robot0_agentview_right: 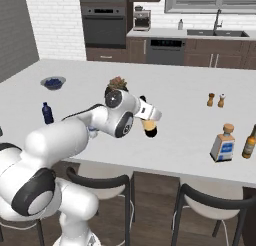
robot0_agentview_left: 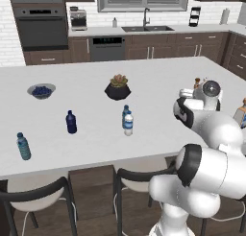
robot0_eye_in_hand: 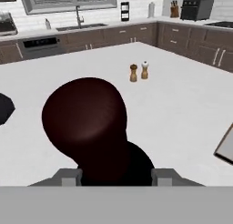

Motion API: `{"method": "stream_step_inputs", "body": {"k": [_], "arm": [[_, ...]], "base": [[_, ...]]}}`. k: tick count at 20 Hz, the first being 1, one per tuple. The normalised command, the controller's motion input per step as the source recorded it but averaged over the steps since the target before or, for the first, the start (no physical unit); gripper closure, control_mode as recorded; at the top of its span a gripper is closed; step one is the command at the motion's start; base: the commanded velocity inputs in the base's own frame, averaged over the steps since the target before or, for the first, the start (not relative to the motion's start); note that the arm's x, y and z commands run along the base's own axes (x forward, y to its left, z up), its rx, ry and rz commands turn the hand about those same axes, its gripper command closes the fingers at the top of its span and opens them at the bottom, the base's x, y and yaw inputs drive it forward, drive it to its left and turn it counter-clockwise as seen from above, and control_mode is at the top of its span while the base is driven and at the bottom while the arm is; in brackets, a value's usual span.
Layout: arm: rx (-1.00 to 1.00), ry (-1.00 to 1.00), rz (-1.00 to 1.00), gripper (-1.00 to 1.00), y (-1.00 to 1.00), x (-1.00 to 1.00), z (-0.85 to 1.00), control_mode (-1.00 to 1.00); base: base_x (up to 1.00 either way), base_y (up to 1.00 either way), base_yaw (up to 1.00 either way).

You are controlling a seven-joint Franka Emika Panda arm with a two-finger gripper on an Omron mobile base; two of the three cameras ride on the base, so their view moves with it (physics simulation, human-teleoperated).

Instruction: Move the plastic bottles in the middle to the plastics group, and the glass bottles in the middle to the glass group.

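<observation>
**Status.** The gripper (robot0_agentview_right: 149, 121) is closed on the wine bottle (robot0_eye_in_hand: 84, 123). In the hand view its finger tips (robot0_eye_in_hand: 68, 176) sit on either side of the dark red neck foil. The wine bottle appears to be held above the tabletop (robot0_agentview_right: 185, 115), partway through transfer.

**Done.** As far as the views show, no bottle has been delivered yet.

**Remaining.**
1. Wine bottle: the glass group, a squat bottle with a blue-and-white label and a slim amber bottle, stands well to the right of the gripper, so the carry and set-down are pending.
2. Plastic bottles: the white-capped bottle (robot0_agentview_left: 128, 125) and a blue bottle (robot0_agentview_left: 125, 112) stand together, touching or nearly so, left of the gripper. Both are well apart from the plastics-group bottle (robot0_agentview_left: 22, 146), which is farther left.
</observation>
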Motion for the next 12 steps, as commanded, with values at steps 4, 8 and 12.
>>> {"method": "stream_step_inputs", "body": {"k": [4,8,12], "arm": [[0.06,0.08,0.00,1.00,-0.43,-0.08,0.01,-1.00],[0.05,0.21,0.00,1.00,-0.35,-0.04,0.00,-1.00],[0.03,0.21,0.00,1.00,-0.38,0.00,0.00,-1.00]], "base": [[0.00,0.00,0.00],[0.00,0.00,0.00],[0.00,0.00,0.00]]}}
